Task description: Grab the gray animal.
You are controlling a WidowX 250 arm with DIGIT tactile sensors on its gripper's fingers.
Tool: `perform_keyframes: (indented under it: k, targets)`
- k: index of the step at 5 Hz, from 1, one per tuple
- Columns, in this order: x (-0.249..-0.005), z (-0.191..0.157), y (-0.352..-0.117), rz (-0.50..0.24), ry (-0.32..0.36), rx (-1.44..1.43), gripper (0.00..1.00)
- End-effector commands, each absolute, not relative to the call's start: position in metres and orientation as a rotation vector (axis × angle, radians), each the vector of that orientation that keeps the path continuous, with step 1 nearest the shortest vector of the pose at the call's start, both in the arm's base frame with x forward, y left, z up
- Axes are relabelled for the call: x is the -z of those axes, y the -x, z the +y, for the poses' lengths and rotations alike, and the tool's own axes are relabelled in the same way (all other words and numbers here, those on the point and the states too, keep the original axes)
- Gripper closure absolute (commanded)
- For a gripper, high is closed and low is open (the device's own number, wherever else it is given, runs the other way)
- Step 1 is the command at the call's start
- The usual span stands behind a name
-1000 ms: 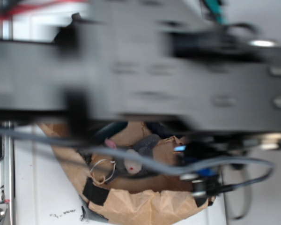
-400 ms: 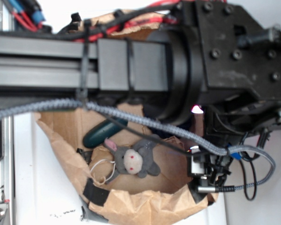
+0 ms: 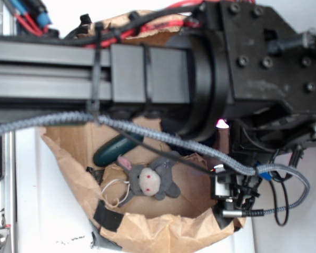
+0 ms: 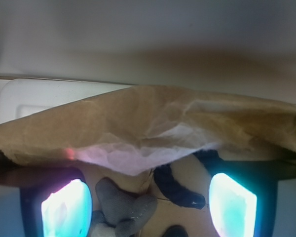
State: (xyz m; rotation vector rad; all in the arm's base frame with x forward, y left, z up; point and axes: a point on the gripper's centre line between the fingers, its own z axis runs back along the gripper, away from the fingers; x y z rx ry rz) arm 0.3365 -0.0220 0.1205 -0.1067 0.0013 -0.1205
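Brown crumpled paper (image 3: pixel 147 232) forms a shallow, bag-like nest on a white surface (image 3: pixel 47 211), its torn rim raised on the near and left sides and patched with black tape (image 3: pixel 106 216). Inside it lies the gray animal (image 3: pixel 150 179), on its back or side, pale face with red eyes turned up, pink-lined ear pointing left, and a white string loop (image 3: pixel 115 191) trailing to its left. Just beyond it, toward the far left, rests a dark green oval object (image 3: pixel 116 148). A braided gray cable (image 3: pixel 147 132) crosses above the nest from left to right.

The black robot arm (image 3: pixel 200 74) fills the upper half of the exterior view, with red wires (image 3: pixel 163 21) along its top and a metal rail (image 3: pixel 0 174) at the left edge. The room beyond is plain and pale.

In the wrist view, the gripper (image 4: pixel 150 207) hangs over the nest with two glowing cyan-lit fingers (image 4: pixel 66 210) standing well apart, so the jaws are open and hold nothing. Between them, low in the view, the animal's gray body shows nearer the left finger, and a navy blue rope (image 4: pixel 175 190) curves to its right. The paper's folded edge rises just beyond, then a white panel (image 4: pixel 49 96) and a gray wall (image 4: pixel 148 29).
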Motion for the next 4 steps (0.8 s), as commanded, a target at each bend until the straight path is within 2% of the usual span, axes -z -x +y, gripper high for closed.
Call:
perform_keyframes:
  k: [1,2,3,4]
  targets:
    - [-0.141,-0.017,-0.321,-0.124,0.121,0.138,0.00]
    - [-0.147,0.002,-0.295,-0.146,0.144,0.188,0.00]
    - [-0.150,0.009,-0.296,-0.119,0.143,0.128,0.00]
    - [-0.126,0.003,-0.297,-0.081,0.082,0.067,0.00]
